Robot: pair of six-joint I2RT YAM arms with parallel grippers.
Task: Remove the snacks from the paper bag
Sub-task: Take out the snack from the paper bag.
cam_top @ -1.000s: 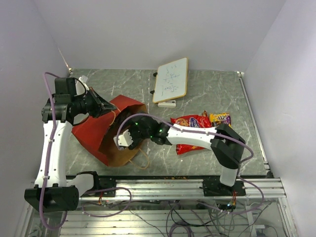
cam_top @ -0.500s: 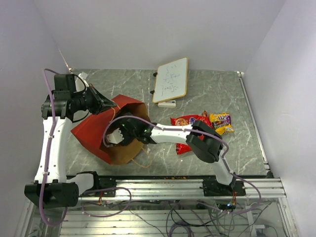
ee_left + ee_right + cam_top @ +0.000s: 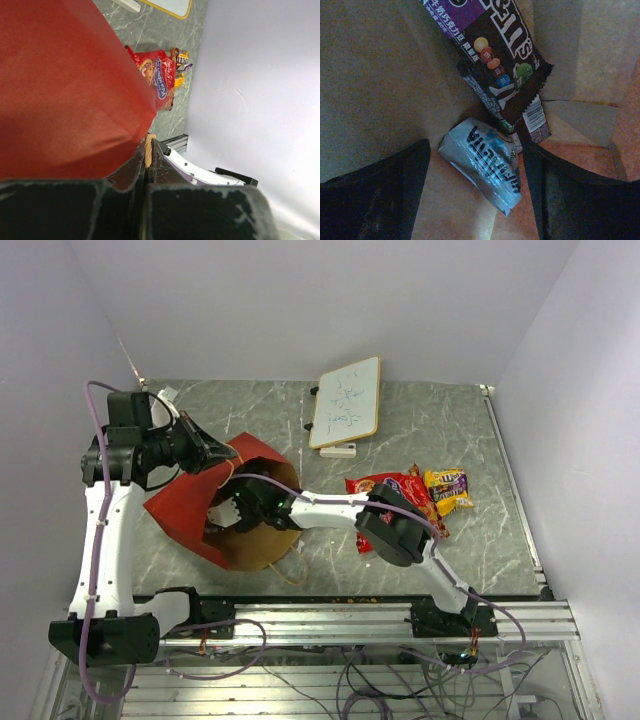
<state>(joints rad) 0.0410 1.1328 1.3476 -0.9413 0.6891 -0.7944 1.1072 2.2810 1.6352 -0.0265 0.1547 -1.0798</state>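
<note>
The paper bag is laid on its side near the left edge of the worktop, with its open mouth turned toward the near edge. Its top rim is held up by the left pincer, which is squeezed almost shut. A twisted paper handle is seen pinched between its fingers.

The right arm is stretched across from the near right corner, and the right pincer is placed deep inside the bag. It is spread wide and nothing is held by it. Three snacks are seen on the brown inside of the bag. A silver packet is found between the two dark fingers. A brown candy packet with a purple corner is found just past it, touching it.

Outside the bag, the red cookie packet is laid near the middle of the worktop, partly hidden by the right arm. A yellow candy packet is laid just beside it, toward the right edge. A small whiteboard is seen near the far edge.
</note>
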